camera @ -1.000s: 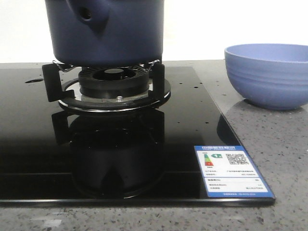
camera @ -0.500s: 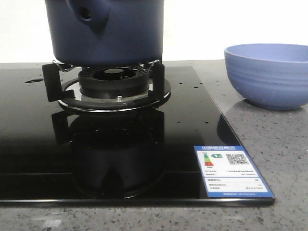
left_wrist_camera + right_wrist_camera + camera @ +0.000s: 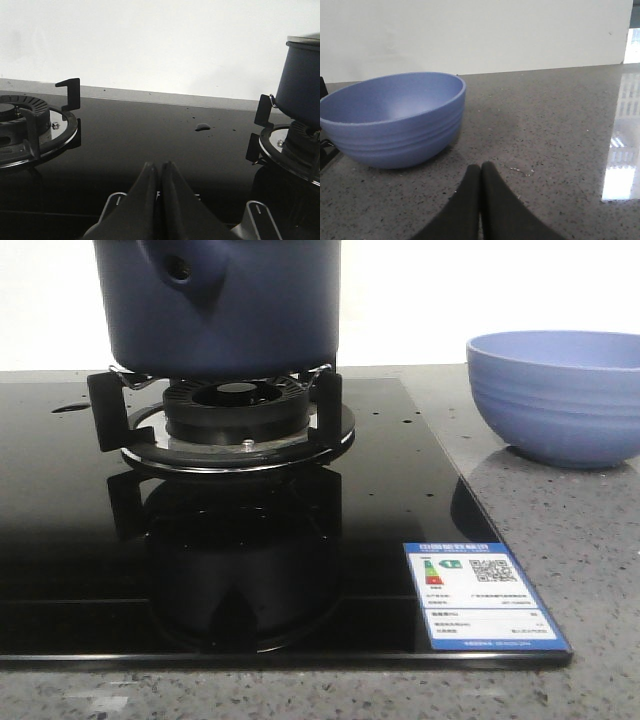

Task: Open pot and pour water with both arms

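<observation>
The pot [image 3: 225,305] sits on the burner grate [image 3: 230,415] up front, socket hole facing us, blue bowl [image 3: 555,395] off to its right on the counter [image 3: 560,540]; from our left wrist, left gripper [image 3: 159,172] pressed together over the black glass hob [image 3: 150,130]; right wrist, right gripper [image 3: 480,175] pressed together too, near the bowl.

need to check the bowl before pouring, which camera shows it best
The right wrist view: the periwinkle bowl appears whole on the counter, with its rim and inside visible. The front view cuts the bowl off at the frame's right edge. The left wrist view does not show it.
</observation>
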You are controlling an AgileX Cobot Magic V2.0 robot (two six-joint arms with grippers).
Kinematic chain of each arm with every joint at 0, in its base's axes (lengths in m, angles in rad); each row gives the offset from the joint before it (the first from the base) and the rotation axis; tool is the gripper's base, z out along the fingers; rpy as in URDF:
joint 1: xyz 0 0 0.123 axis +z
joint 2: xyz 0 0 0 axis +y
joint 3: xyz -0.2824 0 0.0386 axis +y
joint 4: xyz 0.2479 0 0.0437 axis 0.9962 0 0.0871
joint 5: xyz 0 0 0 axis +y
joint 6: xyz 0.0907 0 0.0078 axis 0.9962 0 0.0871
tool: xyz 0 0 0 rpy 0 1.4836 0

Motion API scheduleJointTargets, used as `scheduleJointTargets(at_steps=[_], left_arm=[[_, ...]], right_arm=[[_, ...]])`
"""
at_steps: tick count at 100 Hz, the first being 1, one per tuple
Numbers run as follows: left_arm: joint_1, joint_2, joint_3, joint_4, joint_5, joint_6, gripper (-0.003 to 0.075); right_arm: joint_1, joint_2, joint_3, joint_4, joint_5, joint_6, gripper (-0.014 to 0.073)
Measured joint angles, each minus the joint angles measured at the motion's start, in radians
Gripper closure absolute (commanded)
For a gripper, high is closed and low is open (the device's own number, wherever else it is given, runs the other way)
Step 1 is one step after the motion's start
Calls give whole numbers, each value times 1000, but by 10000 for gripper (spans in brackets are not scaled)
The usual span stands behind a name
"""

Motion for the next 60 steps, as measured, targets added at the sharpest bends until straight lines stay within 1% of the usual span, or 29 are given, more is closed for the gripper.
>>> scheduleJointTargets(at_steps=[8,19,29,43,50,60], left_arm=[[0,0,0,-23,0,0,741],[0,0,0,-141,-7,0,741],[0,0,0,-292,-13,0,741],[0,0,0,-481,-19,0,741],[0,0,0,-545,-24,0,741],[0,0,0,-581,-28,0,741]], right_arm=[[0,0,0,19,-4,0,658],[0,0,0,93,-10,0,658],[0,0,0,196,-32,0,658],[0,0,0,375,-48,0,658],[0,0,0,438,-48,0,657],[0,0,0,489,-43,0,655]])
